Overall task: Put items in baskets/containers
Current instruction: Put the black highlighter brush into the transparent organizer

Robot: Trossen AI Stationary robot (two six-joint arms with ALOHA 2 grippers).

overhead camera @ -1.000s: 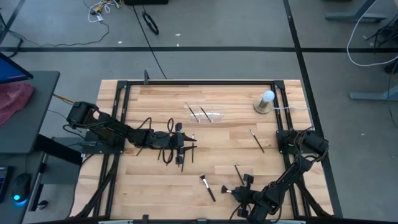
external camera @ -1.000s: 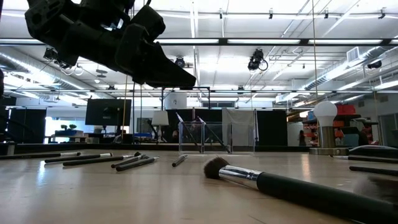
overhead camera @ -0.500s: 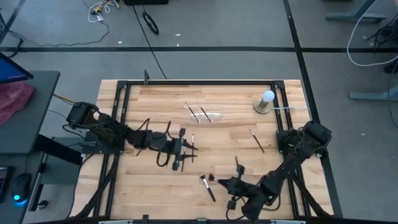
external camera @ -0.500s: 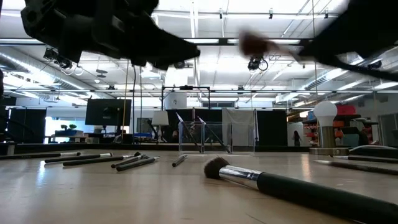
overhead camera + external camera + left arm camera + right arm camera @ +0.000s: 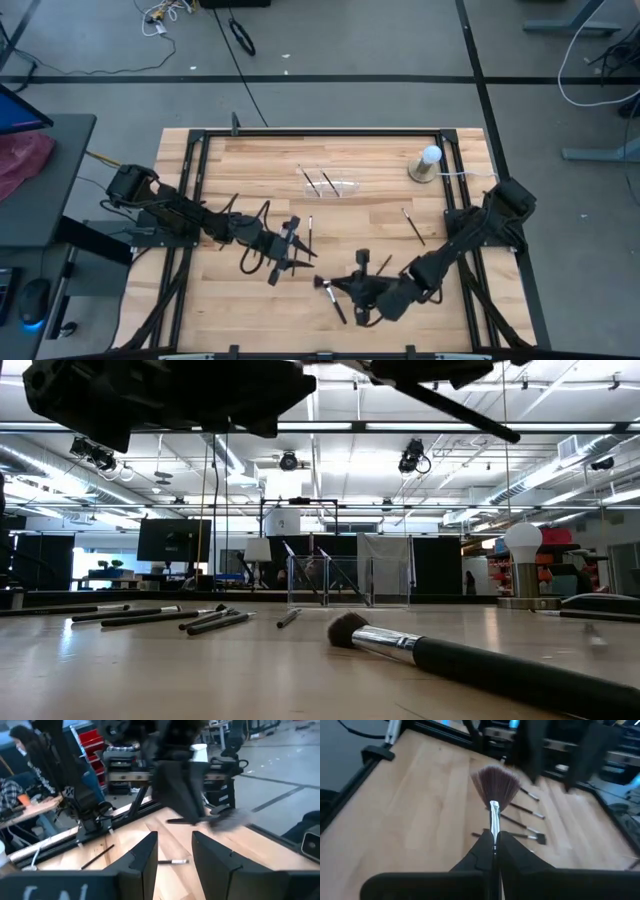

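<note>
The right gripper point(image 5: 492, 851) is pinching a fan-tipped brush point(image 5: 493, 790) by its ferrule, fingers closed on it, lifted above the table point(image 5: 240, 300). The clear tray point(image 5: 330, 186) is lying well beyond it — the carry should be keeping the handle aligned with a compartment. The left gripper point(image 5: 172, 851) is hovering nearby, fingers parted and empty. The right wrist view is showing the grip — the high and left wrist views are showing the brush head too.

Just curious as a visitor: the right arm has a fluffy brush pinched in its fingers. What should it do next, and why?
Probably bring it to the left gripper, for a handover. The right gripper is shut on a fan brush, held above the table, while the tray sits far across the table with only a couple of brushes in it. The left gripper is open, holding nothing.
</note>
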